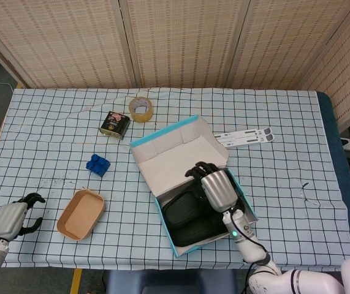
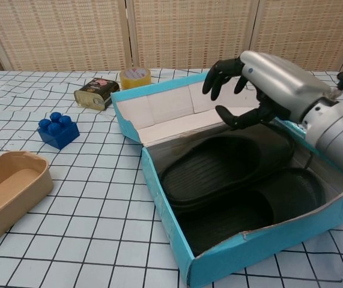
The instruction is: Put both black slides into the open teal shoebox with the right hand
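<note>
The open teal shoebox [image 1: 173,245] [image 2: 159,204] lies on the checked cloth with its white-lined lid [image 1: 176,158] [image 2: 159,105] folded back. Both black slides [image 1: 190,217] [image 2: 219,171] lie inside it, one overlapping the other [image 2: 261,207]. My right hand [image 1: 216,184] [image 2: 258,81] hovers above the box's far end with fingers spread, holding nothing and clear of the slides. My left hand [image 1: 10,219] hovers over the table's near left corner with its fingers half open, far from the box; the chest view does not show it.
A tan oval tray [image 1: 81,214] [image 2: 6,186], a blue toy brick [image 1: 98,165] [image 2: 57,129], a dark tin [image 1: 114,123] [image 2: 95,93] and a tape roll [image 1: 141,109] [image 2: 135,75] sit left of and behind the box. White strips [image 1: 245,136] [image 2: 294,107] lie to its right.
</note>
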You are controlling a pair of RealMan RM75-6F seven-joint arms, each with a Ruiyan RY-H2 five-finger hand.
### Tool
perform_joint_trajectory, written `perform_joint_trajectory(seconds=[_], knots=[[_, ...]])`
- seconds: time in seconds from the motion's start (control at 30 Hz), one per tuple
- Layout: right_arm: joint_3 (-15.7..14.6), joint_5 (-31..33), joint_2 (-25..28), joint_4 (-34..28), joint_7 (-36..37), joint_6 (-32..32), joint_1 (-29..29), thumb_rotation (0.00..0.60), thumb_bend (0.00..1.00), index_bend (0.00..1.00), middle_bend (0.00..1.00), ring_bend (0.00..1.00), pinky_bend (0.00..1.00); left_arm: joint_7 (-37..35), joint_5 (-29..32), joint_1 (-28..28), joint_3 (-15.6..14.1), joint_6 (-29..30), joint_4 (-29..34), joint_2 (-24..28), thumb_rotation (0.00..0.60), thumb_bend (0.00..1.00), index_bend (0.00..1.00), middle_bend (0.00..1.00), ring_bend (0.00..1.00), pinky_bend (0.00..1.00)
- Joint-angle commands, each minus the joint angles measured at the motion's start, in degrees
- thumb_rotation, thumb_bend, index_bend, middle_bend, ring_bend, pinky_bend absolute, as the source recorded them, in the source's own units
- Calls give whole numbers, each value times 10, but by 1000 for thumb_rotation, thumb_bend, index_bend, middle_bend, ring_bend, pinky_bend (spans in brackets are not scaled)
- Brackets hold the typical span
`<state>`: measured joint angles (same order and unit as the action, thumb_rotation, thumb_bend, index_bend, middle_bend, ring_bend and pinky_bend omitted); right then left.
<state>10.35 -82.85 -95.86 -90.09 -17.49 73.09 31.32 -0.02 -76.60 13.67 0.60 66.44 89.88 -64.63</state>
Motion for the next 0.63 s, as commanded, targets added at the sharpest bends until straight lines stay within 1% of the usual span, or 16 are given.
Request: perform_joint_trajectory(seconds=[0.03, 0.1, 0.17, 0.27, 0.3, 0.37, 0.4, 0.47, 0.5, 0.53, 0.63], knots=[[-12, -7, 92, -63, 8, 24, -37, 600, 320, 293, 309, 151, 242, 0, 1, 0, 0, -1, -1, 0, 600, 386, 312, 200, 327, 421], [-27, -12, 127, -63, 4, 46, -62, 600, 289, 271, 292, 133, 224, 1, 1, 0, 0, -1, -1, 0, 600, 386, 311, 201, 327, 421], [-43, -12, 149, -38, -5, 77, -93, 600, 260, 259, 282, 125, 208, 2, 1, -1, 0, 2, 1, 0, 600, 386, 311, 202, 327, 421], [-60, 7, 157, 17, -14, 111, -136, 600, 176, 255, 281, 124, 176, 6, -4, -3, 0, 9, 3, 0, 600, 386, 311, 204, 327, 421], [-62, 10, 157, 28, -13, 114, -141, 600, 151, 251, 278, 122, 174, 7, -5, -3, -1, 10, 3, -1, 600, 386, 311, 203, 326, 421], [-63, 13, 156, 33, -13, 115, -144, 600, 129, 236, 263, 112, 171, 7, -5, -3, -1, 10, 3, -1, 600, 386, 311, 203, 327, 421], [-64, 21, 157, 45, -13, 115, -150, 600, 110, 213, 238, 93, 160, 8, -6, -3, -1, 11, 3, -1, 600, 385, 311, 203, 327, 421], [-66, 55, 160, 74, -3, 102, -166, 600, 78, 148, 159, 34, 116, 12, -6, -4, -1, 12, 4, -2, 600, 385, 311, 203, 327, 421], [-65, 80, 166, 83, 9, 83, -172, 600, 67, 120, 124, 8, 87, 15, -7, -4, -1, 14, 5, -3, 600, 385, 311, 203, 326, 421], [-63, 99, 175, 87, 32, 64, -177, 600, 64, 111, 112, 0, 75, 19, -11, -3, -2, 15, 5, -5, 600, 385, 312, 203, 327, 421], [-66, 78, 185, 92, 69, 60, -178, 600, 60, 109, 107, 0, 64, 23, -15, -1, -2, 15, 4, -10, 600, 385, 311, 203, 326, 421]])
